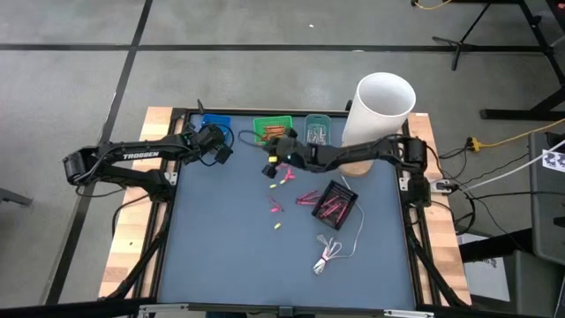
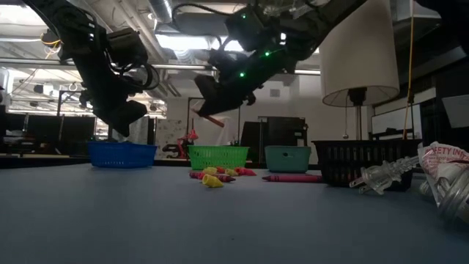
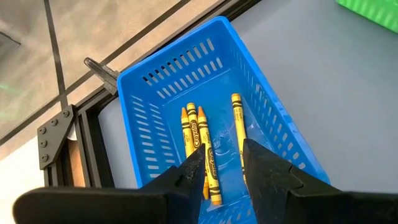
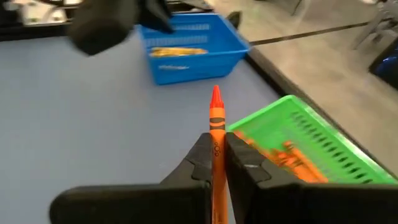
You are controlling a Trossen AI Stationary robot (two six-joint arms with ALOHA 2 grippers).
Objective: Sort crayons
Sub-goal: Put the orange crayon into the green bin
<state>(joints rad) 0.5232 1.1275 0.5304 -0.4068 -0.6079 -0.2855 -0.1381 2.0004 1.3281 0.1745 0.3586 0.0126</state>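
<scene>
My right gripper [image 1: 272,162] is shut on an orange crayon [image 4: 215,115], above the table just near of the green tray [image 1: 273,129], which holds orange crayons [image 4: 287,154]. My left gripper [image 3: 224,163] is open and empty above the blue tray [image 3: 186,81], where several yellow crayons [image 3: 202,146] lie on the tray's floor. Loose yellow and pink crayons [image 1: 284,179] lie on the mat. More pink ones lie in the black basket [image 1: 336,202]. My right gripper pinches the orange crayon's shaft [image 4: 216,135] between its two fingers. The crayon lies along the fingers and its pointed end [image 4: 215,93] sticks out past the fingertips. It is lifted clear of the table, slanting down below the gripper [image 2: 212,119].
A teal tray [image 1: 319,131] stands right of the green one. A tall white cylinder [image 1: 380,106] stands at the far right corner. A coiled white cable [image 1: 331,252] lies near the table's front right. In the low view a crumpled wrapper [image 2: 447,176] lies at the right.
</scene>
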